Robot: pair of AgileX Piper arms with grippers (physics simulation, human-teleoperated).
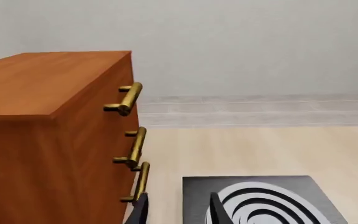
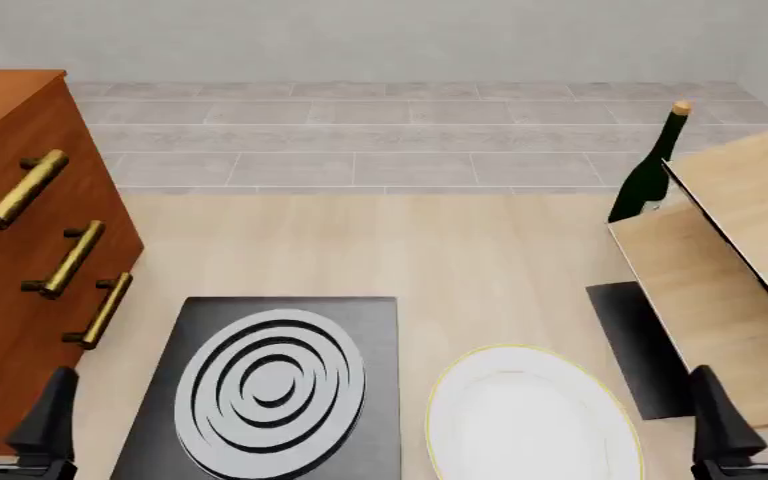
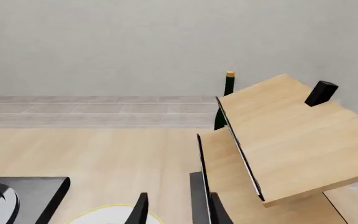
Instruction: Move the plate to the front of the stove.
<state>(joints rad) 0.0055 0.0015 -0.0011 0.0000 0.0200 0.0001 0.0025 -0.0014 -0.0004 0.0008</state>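
Observation:
The white plate (image 2: 531, 425) with a thin gold rim lies flat on the table, just right of the black stove (image 2: 371, 340) with its grey ring burner. My left gripper (image 2: 8, 415) stands open at the near left, beside the stove's left edge, holding nothing. At the near right, just right of the plate, my right gripper (image 2: 755, 415) is open and empty. The left wrist view shows the left gripper (image 1: 177, 212) with the stove (image 1: 260, 184) ahead. In the right wrist view, the plate's rim (image 3: 104, 215) lies just ahead of the right gripper (image 3: 179, 212).
A tall orange wooden cabinet (image 2: 11, 180) with brass handles (image 2: 71, 260) stands at the left. At the right is a tilted light wooden shelf unit (image 2: 731, 250). A dark green bottle (image 2: 651, 170) stands behind it and a plain dark mat (image 2: 631, 340) lies under it.

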